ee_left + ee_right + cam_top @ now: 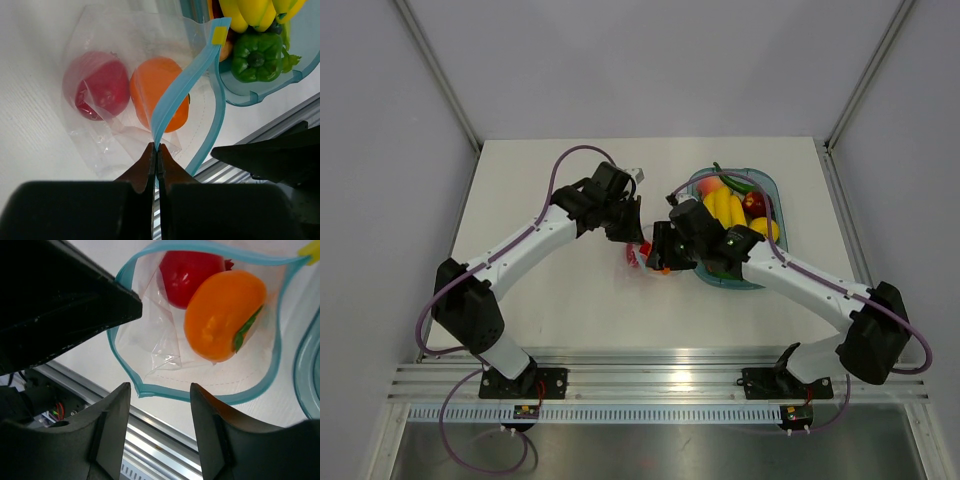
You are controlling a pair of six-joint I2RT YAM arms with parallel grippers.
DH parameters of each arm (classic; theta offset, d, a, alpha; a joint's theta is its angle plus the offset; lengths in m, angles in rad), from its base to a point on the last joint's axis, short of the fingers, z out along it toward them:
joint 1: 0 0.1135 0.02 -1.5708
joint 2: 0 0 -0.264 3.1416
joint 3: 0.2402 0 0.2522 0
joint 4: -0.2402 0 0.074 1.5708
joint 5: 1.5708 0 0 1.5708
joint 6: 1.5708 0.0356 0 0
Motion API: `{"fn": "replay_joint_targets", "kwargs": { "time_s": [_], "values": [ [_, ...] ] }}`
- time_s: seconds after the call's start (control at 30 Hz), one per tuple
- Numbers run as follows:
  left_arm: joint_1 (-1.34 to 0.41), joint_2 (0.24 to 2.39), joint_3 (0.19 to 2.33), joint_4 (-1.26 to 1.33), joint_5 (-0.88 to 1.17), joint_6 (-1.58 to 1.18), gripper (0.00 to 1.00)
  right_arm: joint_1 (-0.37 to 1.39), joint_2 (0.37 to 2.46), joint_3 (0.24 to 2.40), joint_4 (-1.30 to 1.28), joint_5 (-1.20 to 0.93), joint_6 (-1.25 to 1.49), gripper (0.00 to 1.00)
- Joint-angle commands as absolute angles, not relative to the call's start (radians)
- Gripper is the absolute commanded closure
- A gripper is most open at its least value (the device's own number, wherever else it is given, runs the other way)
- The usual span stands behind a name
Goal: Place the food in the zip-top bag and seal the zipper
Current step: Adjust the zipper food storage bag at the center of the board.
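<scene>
The zip-top bag (125,55) lies on the white table with its mouth open. The red fruit (100,90) and the orange fruit (147,85) are inside it, side by side. My left gripper (157,150) is shut on the light blue zipper (180,85) and pinches one side of the strip up off the table. My right gripper (160,390) is open and empty, just above the near rim of the bag's mouth (200,395). The yellow fruit (765,228) sits in the tray.
The blue-tinted clear tray (775,190) stands right of the bag and holds bananas (723,207) and a green pepper (255,57). The zipper has a yellow tab (219,35) at its end. The metal rail (650,380) runs along the near table edge.
</scene>
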State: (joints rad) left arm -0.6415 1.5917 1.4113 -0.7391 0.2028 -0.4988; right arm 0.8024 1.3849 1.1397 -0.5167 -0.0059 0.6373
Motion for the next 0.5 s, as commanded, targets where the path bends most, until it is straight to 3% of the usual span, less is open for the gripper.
{"fn": "replay_joint_targets", "kwargs": {
  "time_s": [0.0, 0.3, 0.4, 0.43, 0.47],
  "values": [
    [-0.638, 1.566, 1.436, -0.69, 0.249, -0.509, 1.0, 0.854, 1.432, 1.178, -0.486, 0.023, 0.549, 0.41],
    [-0.632, 1.565, 1.436, -0.681, 0.27, -0.506, 1.0, 0.882, 1.514, 1.223, -0.477, 0.054, 0.499, 0.45],
    [-0.63, 1.565, 1.431, -0.681, 0.273, -0.505, 1.0, 0.881, 1.517, 1.223, -0.46, 0.078, 0.512, 0.69],
    [-0.627, 1.563, 1.43, -0.68, 0.273, -0.503, 1.0, 0.881, 1.517, 1.226, -0.457, 0.086, 0.514, 0.87],
    [-0.626, 1.56, 1.424, -0.678, 0.275, -0.5, 1.0, 0.881, 1.516, 1.227, -0.457, 0.103, 0.515, 0.95]
  ]
}}
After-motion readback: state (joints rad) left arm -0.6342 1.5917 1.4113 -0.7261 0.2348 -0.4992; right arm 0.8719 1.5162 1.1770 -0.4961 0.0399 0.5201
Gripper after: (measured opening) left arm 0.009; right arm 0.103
